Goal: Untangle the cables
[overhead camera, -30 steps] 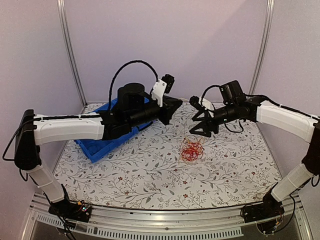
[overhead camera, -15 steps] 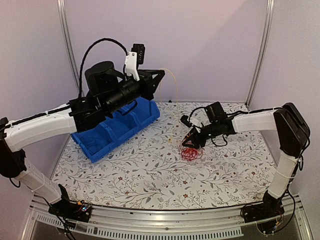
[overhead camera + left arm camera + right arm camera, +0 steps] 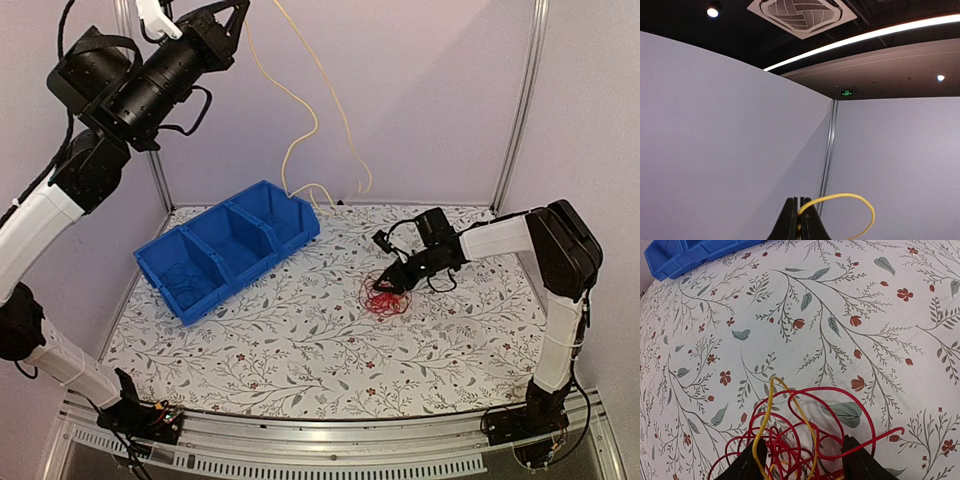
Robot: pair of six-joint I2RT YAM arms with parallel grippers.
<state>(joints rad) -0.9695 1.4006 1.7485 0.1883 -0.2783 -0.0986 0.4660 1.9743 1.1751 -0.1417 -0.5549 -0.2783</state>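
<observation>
The near half of the counter (image 3: 300,370) offers open passage. The blue bin (image 3: 225,245) blocks the far left, and the yellow cable (image 3: 315,118) hangs slack across the air above its right end. The right hand (image 3: 392,283) straddles the red cable bundle (image 3: 383,302), seemingly leaving no gap there.

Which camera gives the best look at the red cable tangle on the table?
Right wrist view: the red cable tangle fills the foreground with its loops separable. A yellow cable threads through it, and it lies between the open fingers of the right claw. Top external shows only a small red clump. Left wrist does not show it at all.
</observation>
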